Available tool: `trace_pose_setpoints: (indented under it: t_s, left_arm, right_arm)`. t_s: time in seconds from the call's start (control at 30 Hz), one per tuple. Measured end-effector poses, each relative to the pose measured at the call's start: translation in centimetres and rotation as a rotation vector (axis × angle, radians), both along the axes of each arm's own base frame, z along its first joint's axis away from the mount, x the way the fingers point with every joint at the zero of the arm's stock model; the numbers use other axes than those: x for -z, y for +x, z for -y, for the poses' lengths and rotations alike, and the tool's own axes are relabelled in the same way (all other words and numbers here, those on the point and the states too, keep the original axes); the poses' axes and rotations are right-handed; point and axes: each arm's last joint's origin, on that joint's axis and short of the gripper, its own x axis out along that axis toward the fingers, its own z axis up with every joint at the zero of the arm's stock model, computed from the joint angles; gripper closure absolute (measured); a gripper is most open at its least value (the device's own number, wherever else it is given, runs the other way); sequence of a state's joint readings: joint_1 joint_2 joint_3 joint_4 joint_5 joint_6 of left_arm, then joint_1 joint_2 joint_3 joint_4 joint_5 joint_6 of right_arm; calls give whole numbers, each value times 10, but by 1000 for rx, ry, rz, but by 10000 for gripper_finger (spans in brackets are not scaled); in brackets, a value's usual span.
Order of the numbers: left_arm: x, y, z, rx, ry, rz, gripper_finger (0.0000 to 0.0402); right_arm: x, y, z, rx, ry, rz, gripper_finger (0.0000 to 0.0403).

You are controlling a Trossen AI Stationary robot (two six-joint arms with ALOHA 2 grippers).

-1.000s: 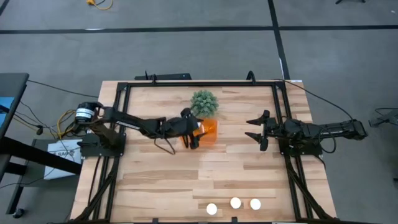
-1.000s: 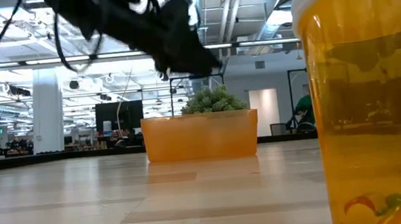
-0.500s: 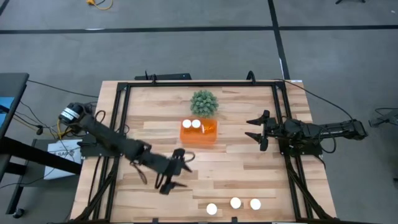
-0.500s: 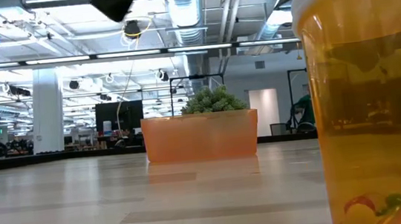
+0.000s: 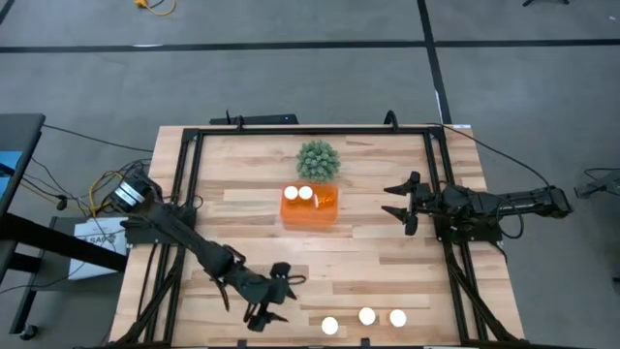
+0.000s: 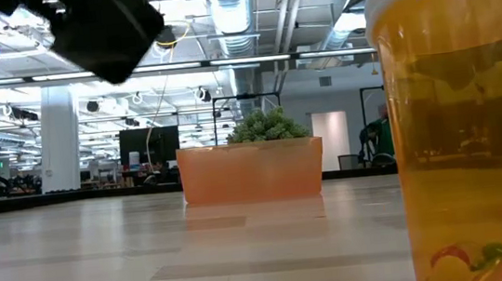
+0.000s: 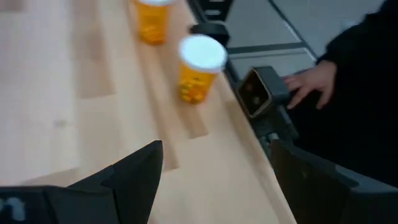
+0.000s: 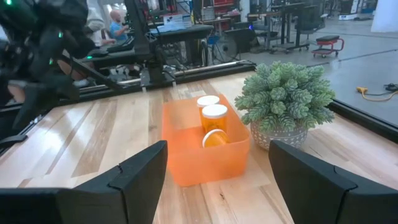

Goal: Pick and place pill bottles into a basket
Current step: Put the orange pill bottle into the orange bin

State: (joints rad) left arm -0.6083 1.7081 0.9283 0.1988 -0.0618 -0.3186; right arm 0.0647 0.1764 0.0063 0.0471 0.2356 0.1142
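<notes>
Hovering open, left fingers [image 5: 274, 295] near 3 round white-capped bottles [image 5: 330, 326].

even bright overhead light, soft faint shadows on the table [image 5: 252, 194], ceiling strip lights glaring in low view, near pill bottle [image 6: 469, 127] out of focus, left wrist view motion-blurred

Overhead, table-level and two wrist views, basket [image 5: 310, 207] in all but left wrist.
</notes>
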Motion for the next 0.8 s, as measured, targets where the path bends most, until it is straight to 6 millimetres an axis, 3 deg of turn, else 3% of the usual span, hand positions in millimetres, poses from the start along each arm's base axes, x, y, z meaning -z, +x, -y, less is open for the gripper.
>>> trace_pose_setpoints:
  t_s: [0.2, 0.47, 0.8]
  left_arm:
    - [26, 11, 10, 58, -26, 21, 116]
    - [51, 24, 15, 46, 122, 102, 116]
    - [67, 47, 28, 45, 218, 192, 116]
  right_arm:
    - [0, 0, 0, 0, 0, 0, 127]
    - [0, 0, 0, 0, 0, 0, 127]
    - [0, 0, 0, 0, 0, 0, 127]
